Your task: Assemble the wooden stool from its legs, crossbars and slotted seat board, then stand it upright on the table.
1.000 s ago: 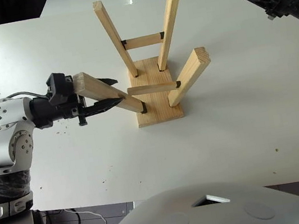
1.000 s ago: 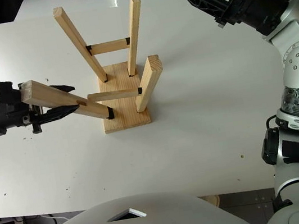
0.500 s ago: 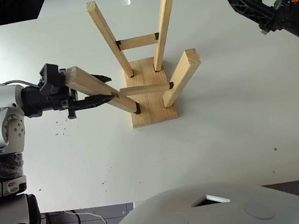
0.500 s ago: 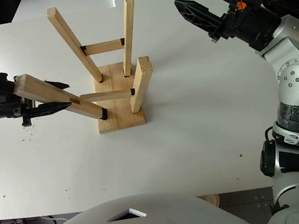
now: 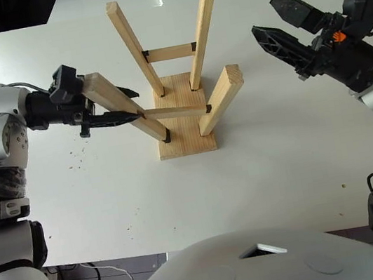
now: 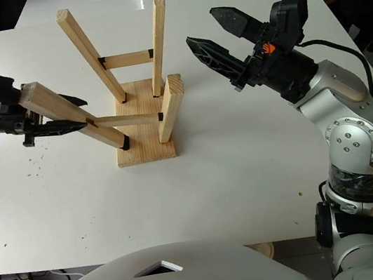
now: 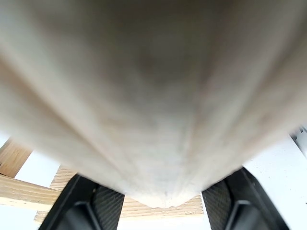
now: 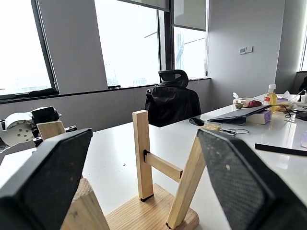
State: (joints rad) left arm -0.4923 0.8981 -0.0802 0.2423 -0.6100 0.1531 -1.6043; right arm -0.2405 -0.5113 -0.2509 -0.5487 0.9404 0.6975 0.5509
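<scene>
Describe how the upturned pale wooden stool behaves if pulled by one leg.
Probably stiff: the pale wooden stool has legs braced by thin wooden crossbars. Likely to tip rather than slide, since the left gripper holds a leg high above the flat seat board.

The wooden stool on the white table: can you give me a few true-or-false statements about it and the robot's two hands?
1. The stool is upside down, its seat board flat on the table. True.
2. The left gripper grips the near-left leg. True.
3. The right gripper is clamped on a crossbar. False: it is open and touches nothing.
4. Only three legs are fitted. False: four legs stand in the board.
</scene>
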